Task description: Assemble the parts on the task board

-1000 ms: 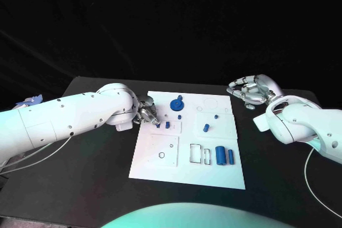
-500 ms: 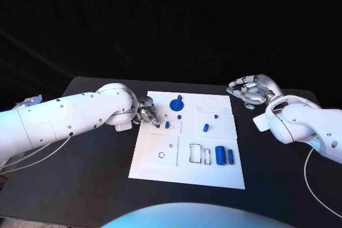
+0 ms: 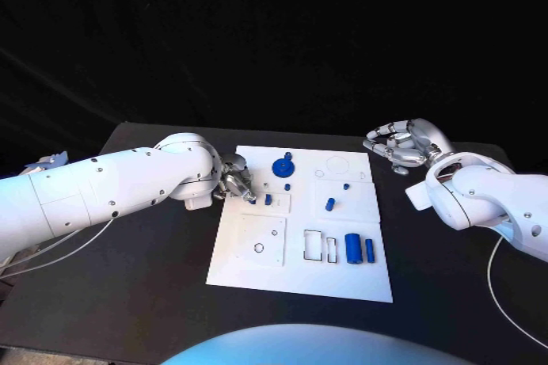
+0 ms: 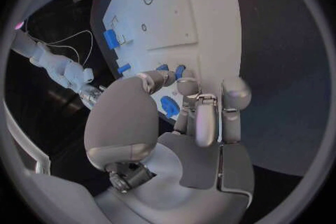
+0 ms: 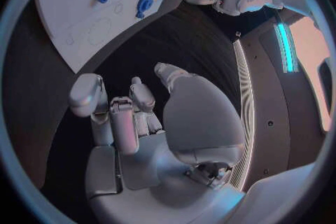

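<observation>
1. two hands were in play. the left hand [image 3: 237,183] lay at the left edge of the task board [image 3: 299,282], its fingers [image 4: 206,123] curled down toward a small blue part [image 4: 169,106] there. whether they actually pinched that part could not be told; the fingertips hid the contact.
2. just right of that hand, a short blue peg [image 3: 268,199] stood on the board, with another small blue piece [image 3: 253,199] close under the fingertips.
3. farther from the robot, a round blue disc part [image 3: 282,169] lay near the board's far edge, a small blue knob [image 3: 288,155] just beyond it.
4. toward the middle of the board stood a blue peg [image 3: 330,204], and a smaller blue bit [image 3: 346,186] sat just beyond it to the right.
5. near the board's right near corner, a larger blue cylinder [image 3: 354,249] lay flat with a thin blue bar [image 3: 371,252] just beside it on the right; outlined slots [image 3: 313,245] sat to their left.
6. the right hand [image 3: 402,146] hovered off the board, over the black table [image 3: 137,278] past the board's far right corner, well apart from every part. its fingers [image 5: 122,123] were curled inward with nothing between them.
</observation>
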Tool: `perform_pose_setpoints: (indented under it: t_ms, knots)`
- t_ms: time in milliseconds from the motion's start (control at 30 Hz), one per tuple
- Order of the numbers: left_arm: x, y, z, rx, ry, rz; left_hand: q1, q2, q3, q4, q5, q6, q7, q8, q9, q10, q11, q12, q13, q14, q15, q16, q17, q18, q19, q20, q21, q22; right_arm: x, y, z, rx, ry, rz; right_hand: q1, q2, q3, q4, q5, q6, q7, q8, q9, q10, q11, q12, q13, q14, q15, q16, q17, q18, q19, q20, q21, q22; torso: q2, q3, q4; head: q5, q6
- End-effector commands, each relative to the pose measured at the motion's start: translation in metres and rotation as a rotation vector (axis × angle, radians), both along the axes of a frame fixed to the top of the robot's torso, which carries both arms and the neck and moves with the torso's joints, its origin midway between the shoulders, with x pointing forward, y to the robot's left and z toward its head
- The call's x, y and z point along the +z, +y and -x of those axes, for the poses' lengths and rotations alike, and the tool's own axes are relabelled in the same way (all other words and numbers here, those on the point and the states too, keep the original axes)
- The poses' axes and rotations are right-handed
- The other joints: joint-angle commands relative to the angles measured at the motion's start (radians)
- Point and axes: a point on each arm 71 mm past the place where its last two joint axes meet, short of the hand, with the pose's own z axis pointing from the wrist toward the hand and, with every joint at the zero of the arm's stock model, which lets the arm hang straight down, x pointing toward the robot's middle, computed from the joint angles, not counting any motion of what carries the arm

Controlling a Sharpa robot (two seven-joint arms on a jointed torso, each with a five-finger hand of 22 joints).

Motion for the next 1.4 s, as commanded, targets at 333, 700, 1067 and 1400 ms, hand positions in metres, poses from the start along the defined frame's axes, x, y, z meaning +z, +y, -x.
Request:
perform_pose_setpoints:
  t_ms: [333,700,1067,1400]
  knots:
    - [-0.002,-0.006,0.002,-0.029,0.025,-0.014,0.003,0.007,0.199,-0.196,0.005,0.014,-0.006,0.004,-0.002,0.011,0.001,0.009,0.008,0.080,-0.006,0.006,0.143,-0.017,0.009,0.000,0.005,0.002,0.000,0.001,0.001,0.010,-0.005,0.001,-0.002,0.007,0.000,0.003,0.004,-0.002,-0.005,0.004,-0.001,-0.001,0.000,0.000,-0.001,0.073,-0.010,-0.005,0.138,0.006,-0.004,0.000,-0.004,-0.001,0.001,0.0004,-0.0007,0.000,-0.003]
    - [-0.007,-0.012,0.002,-0.042,0.047,-0.034,-0.007,0.004,0.195,-0.193,0.009,0.017,-0.006,0.005,-0.004,0.021,0.001,0.022,0.026,0.080,-0.006,0.006,0.142,-0.018,0.009,0.000,0.006,0.004,0.000,0.001,0.001,0.010,-0.005,0.001,-0.002,0.007,0.000,0.003,0.004,-0.002,-0.005,0.004,-0.001,-0.001,0.000,0.000,-0.001,0.073,-0.010,-0.005,0.138,0.006,-0.004,0.000,-0.004,-0.001,0.001,0.0003,-0.0014,-0.004,-0.005]
    - [-0.008,-0.013,0.000,-0.027,0.038,-0.035,-0.017,0.009,0.193,-0.187,0.007,0.018,-0.007,0.006,-0.006,0.021,0.001,0.019,0.021,0.079,-0.006,0.004,0.138,-0.018,0.009,0.000,0.006,0.005,0.000,0.001,0.001,0.010,-0.005,0.001,-0.002,0.007,0.000,0.003,0.004,-0.002,-0.005,0.004,-0.001,-0.001,0.000,0.000,-0.001,0.073,-0.010,-0.005,0.138,0.006,-0.004,0.000,-0.004,-0.001,0.000,-0.0001,0.0002,-0.006,-0.008]
    - [-0.008,-0.010,-0.001,-0.007,0.034,-0.032,-0.100,0.000,0.091,-0.102,-0.014,0.008,-0.021,0.008,-0.017,0.013,-0.007,0.010,0.006,0.075,-0.010,-0.001,0.122,-0.018,0.004,-0.002,-0.005,-0.002,0.000,0.000,0.001,0.009,-0.006,0.001,-0.002,0.007,0.000,0.003,0.004,-0.002,-0.005,0.004,-0.001,-0.001,0.000,0.000,-0.001,0.073,-0.010,-0.005,0.138,0.006,-0.004,0.000,-0.004,-0.001,0.000,-0.0004,0.0007,-0.007,-0.004]
